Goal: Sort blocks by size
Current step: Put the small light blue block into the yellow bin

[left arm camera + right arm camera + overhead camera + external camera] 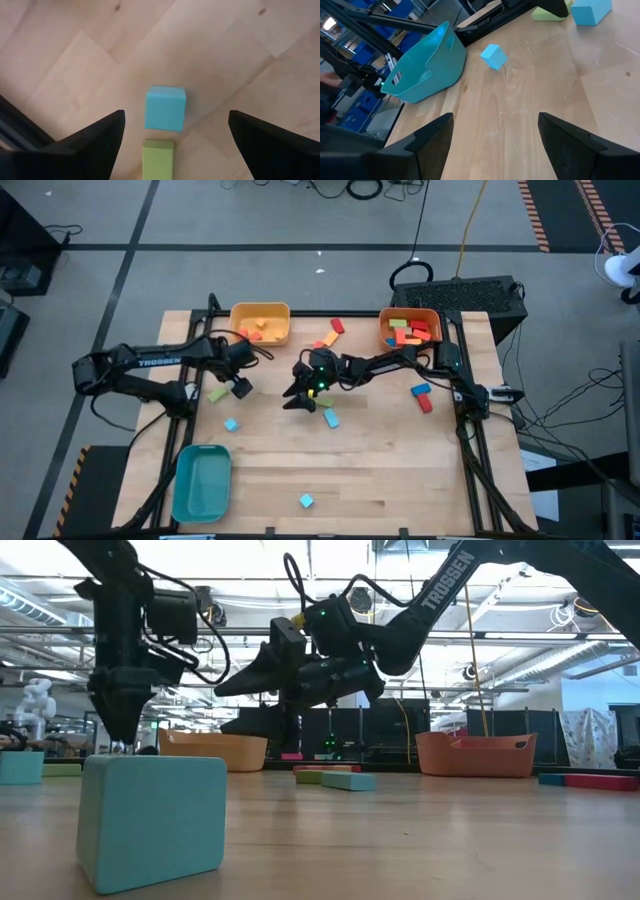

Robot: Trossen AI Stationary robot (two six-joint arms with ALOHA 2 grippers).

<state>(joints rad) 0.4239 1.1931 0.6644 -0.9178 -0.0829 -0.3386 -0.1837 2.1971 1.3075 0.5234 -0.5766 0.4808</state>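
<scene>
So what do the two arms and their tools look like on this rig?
Both arms are dark, nearly black, jointed links with loose black cables looping along them. White TROSSEN lettering runs along the left arm and the right arm. A small green light glows near the right wrist. Each tool, the left tool and the right tool, has two flat, dark, wedge-shaped fingers.

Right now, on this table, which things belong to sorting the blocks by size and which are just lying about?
Part of the job:
- loose blocks, such as the light blue cube and green block
- yellow bin, orange bin, teal bin
- left gripper, open above the light blue cube
- right gripper, open

Just lying about:
- cables on the floor
</scene>
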